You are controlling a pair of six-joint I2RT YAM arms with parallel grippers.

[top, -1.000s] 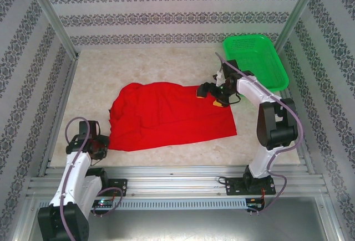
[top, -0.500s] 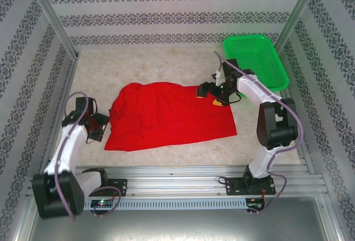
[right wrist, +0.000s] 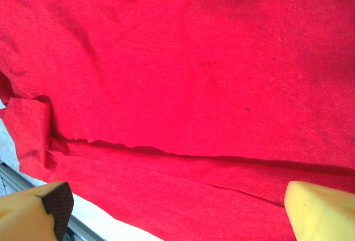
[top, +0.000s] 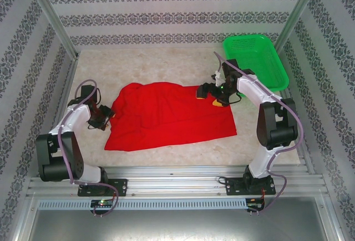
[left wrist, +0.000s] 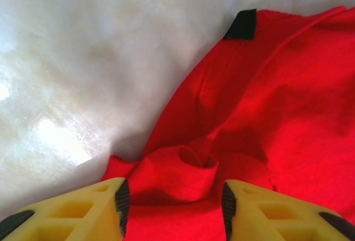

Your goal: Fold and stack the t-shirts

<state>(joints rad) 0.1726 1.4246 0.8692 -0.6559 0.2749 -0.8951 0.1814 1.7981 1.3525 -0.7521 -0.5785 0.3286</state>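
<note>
The left claw is hanging with its two yellow fingers apart at the shirt's left edge, a small rumple of red cloth lying unclamped between them. The right claw is hovering with its jaws spread wide over the shirt's far right corner. One red shirt is lying spread, plain side up, mid-table between the two arms, and one green basket is sitting in the far right corner, apart from it.
</note>
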